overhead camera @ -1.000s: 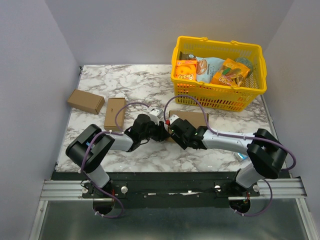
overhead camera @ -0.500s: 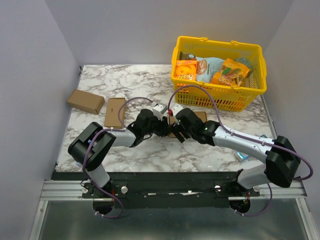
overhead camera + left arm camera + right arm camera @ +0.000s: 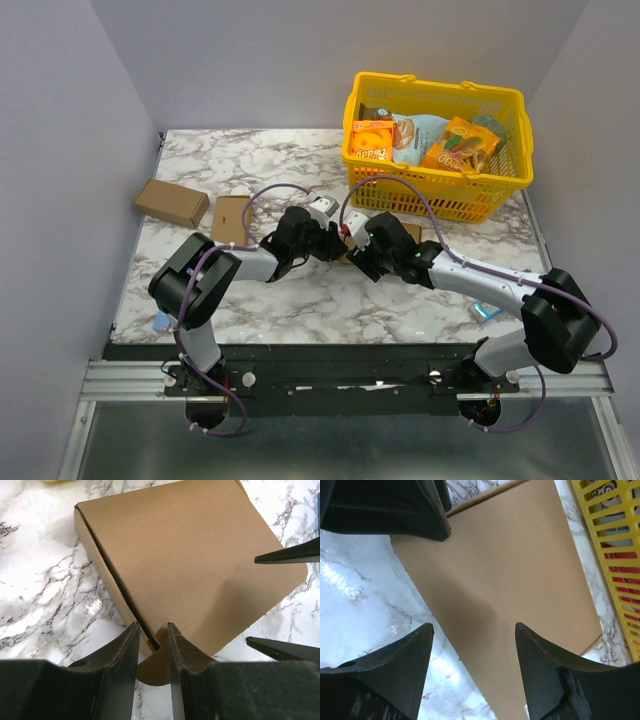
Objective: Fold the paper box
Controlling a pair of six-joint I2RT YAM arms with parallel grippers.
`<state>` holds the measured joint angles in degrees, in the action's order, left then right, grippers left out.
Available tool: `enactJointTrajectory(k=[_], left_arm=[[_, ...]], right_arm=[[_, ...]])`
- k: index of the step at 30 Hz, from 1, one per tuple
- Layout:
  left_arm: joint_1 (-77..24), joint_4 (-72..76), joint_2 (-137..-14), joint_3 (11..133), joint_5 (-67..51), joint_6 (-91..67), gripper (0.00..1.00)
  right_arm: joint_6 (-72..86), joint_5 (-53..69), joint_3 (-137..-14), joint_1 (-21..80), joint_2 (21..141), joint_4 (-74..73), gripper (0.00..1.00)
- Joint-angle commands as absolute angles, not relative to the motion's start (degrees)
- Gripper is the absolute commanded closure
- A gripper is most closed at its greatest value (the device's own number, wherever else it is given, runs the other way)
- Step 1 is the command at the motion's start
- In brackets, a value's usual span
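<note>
Plain brown paper box (image 3: 190,565) lies flat on the marble surface (image 3: 300,300), where both outstretched arms meet.
The left fingers (image 3: 125,665) are closing on its corner tab; the right fingers (image 3: 405,665) hang spread above it. Pack writing in the yellow basket (image 3: 440,205) is unreadable.
</note>
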<state>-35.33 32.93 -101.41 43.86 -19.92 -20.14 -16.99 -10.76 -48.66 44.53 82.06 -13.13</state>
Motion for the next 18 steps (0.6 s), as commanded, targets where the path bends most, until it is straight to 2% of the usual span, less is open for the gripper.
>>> enactJointTrajectory(k=[1,11,15,18], left_arm=[[-34.6,32.7,-103.7,45.7,-22.2,-19.2,0.65],[-33.9,33.8,-105.1,46.3,-22.9,-19.7,0.66],[-33.9,34.0,-105.5,46.8,-23.3,-19.8,0.66],[-33.8,34.1,-106.0,47.2,-23.6,-19.9,0.67]], right_arm=[[-20.1,-8.3,-48.3,44.0,84.3,-9.4,0.26],[-19.6,-13.3,-48.5,43.4,89.4,-9.1,0.35],[-19.3,-16.6,-49.0,43.3,90.9,-9.1,0.35],[-18.4,-14.5,-49.3,43.3,89.0,-10.0,0.34]])
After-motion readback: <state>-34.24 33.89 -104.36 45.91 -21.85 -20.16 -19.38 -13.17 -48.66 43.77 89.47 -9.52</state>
